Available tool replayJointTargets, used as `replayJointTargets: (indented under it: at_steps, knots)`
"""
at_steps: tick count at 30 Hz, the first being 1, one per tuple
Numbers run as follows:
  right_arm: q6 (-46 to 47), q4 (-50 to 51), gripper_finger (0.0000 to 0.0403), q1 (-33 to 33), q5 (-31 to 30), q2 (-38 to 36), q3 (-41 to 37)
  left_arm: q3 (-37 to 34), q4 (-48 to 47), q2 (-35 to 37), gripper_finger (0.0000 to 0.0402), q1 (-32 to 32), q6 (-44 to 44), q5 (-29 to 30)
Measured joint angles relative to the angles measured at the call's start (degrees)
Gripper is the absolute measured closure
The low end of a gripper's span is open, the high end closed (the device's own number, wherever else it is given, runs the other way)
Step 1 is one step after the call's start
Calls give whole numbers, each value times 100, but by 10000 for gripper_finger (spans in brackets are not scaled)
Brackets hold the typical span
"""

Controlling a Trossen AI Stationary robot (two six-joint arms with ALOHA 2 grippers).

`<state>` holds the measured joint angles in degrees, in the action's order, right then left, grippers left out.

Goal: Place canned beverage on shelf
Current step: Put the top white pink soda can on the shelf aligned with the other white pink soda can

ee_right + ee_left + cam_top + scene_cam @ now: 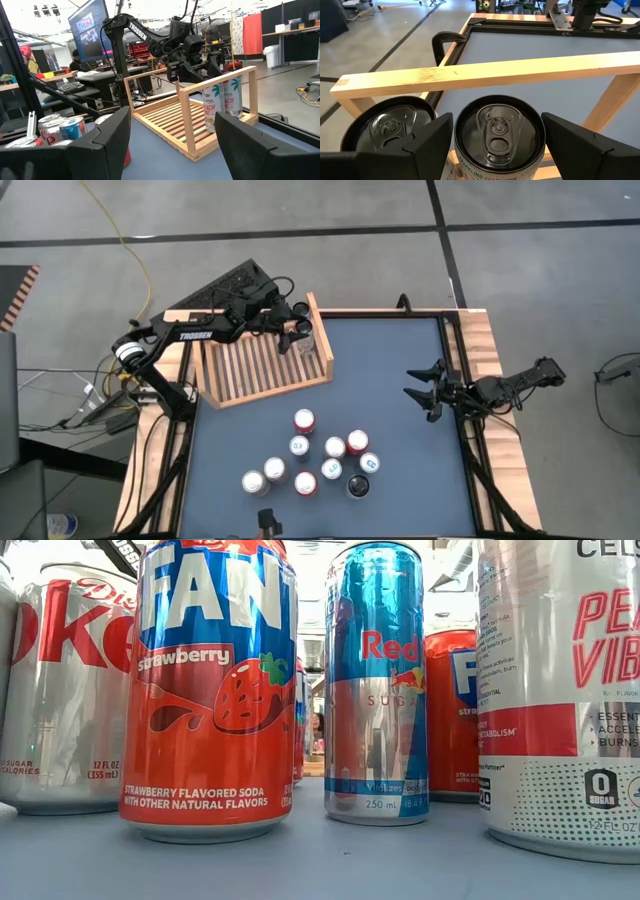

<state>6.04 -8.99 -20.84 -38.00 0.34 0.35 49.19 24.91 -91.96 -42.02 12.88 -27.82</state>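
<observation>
From above, the left gripper (296,332) is seen over the far right corner of the shelf (262,367), which lies at the table's (400,390) far left. Only the left wrist view shows its fingers (431,142) part open either side of a can (498,134), touching it on each side; a second can (387,127) stands just beside it. Both cans are shown upright inside the shelf corner in the right wrist view. The right gripper (428,392) is seen part open at the table's right edge, empty. Label print on the nearer can cluster (318,460) is legible in the low view alone.
</observation>
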Motion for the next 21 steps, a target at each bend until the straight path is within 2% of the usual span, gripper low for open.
replayJointTargets:
  at_steps: [11, 21]
  knots:
    - [0, 43, 128, 0, 2, 0, 1, -2, -35, 0, 109, 157, -51, 113]
    - [13, 140, 128, 0, 0, 0, -1, -4, -68, 0, 75, 189, -4, 258]
